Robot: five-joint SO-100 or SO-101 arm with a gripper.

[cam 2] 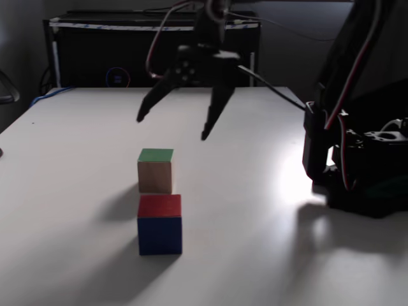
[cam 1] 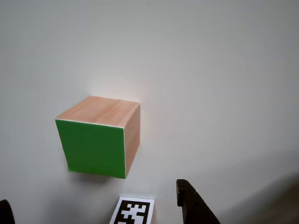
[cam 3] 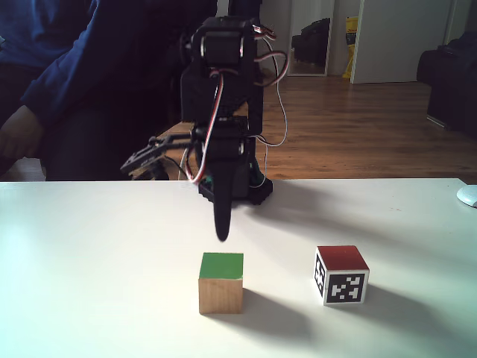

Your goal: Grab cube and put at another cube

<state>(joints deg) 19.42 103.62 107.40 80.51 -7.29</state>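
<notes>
While the white table point(cam 2: 76, 140) fills most of a fixed view, the gripper point(cam 2: 172, 126) hangs spread wide at upper centre, above the green-topped cube point(cam 2: 155, 170) at mid-frame; another cube point(cam 2: 159, 224) sits just below it. Approach step, I judge: next, descend and straddle.

Bare table point(cam 2: 76, 146) around green cube point(cam 2: 155, 170); marker cube point(cam 2: 159, 224) near, apart.

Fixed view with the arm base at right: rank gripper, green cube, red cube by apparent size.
1. Gripper, open, spans most.
2. Red cube, though it sits nearer the camera.
3. Green cube; the cubes may well match in real size.
</notes>
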